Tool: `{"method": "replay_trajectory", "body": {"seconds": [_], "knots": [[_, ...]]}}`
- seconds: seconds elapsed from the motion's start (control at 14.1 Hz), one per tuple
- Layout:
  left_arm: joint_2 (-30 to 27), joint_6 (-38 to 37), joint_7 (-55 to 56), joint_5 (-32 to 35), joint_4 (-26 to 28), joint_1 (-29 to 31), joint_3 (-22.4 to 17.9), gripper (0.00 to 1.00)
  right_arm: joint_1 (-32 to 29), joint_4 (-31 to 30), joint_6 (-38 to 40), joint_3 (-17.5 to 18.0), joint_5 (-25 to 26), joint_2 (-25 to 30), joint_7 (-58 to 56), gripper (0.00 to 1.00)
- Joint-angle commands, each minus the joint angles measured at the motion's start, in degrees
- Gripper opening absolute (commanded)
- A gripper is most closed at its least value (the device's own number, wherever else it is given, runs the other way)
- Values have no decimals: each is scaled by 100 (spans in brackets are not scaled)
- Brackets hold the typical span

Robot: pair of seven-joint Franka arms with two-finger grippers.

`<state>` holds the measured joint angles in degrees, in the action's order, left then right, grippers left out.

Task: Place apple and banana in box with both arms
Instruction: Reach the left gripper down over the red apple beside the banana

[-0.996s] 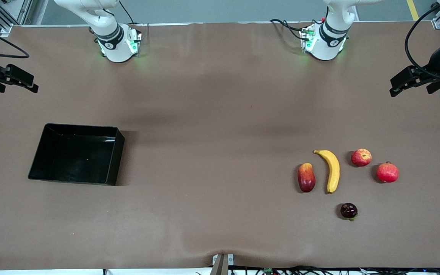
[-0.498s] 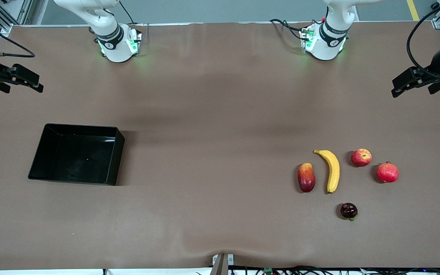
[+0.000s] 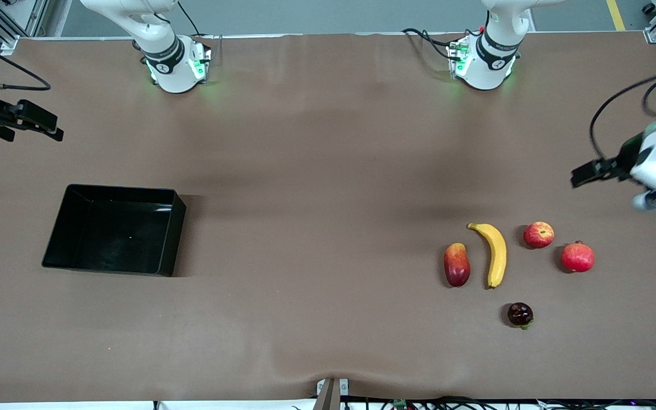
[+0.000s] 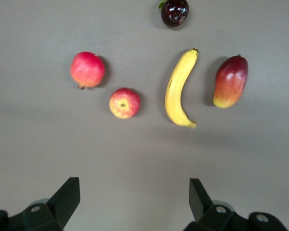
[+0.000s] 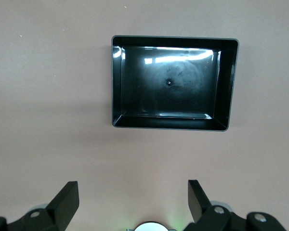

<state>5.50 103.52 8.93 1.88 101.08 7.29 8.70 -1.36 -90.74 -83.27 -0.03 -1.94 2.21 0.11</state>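
Nothing was packed yet: the box sat empty, apple and banana lay untouched, and left gripper and right gripper hung empty, fingers apart.

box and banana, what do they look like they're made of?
Box: looks like hard black plastic with a glossy finish; the right wrist view shows bright light reflections on its floor and walls. Banana: smooth, evenly yellow skin with darker tips and a faint sheen, which hints at a moulded plastic replica, though a real fruit can't be ruled out.
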Motion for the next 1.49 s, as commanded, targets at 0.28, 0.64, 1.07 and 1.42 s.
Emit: {"method": "replay_trajectory", "body": {"seconds": [0.28,0.64,1.07,1.42], "knots": [[767,2136,144,919,1177,229,53,100,22,12,-22,29,45,-203,-2,100],[1347,3040,180,920,1422,501,62,100,-286,21,-207,12,-8,-677,-2,100],[1945,3789,180,893,1432,713,71,100,-470,100,-278,3,474,-1272,33,100],[2227,4018,180,893,1441,721,71,100,-550,144,-303,3,519,-1380,16,100]]}}
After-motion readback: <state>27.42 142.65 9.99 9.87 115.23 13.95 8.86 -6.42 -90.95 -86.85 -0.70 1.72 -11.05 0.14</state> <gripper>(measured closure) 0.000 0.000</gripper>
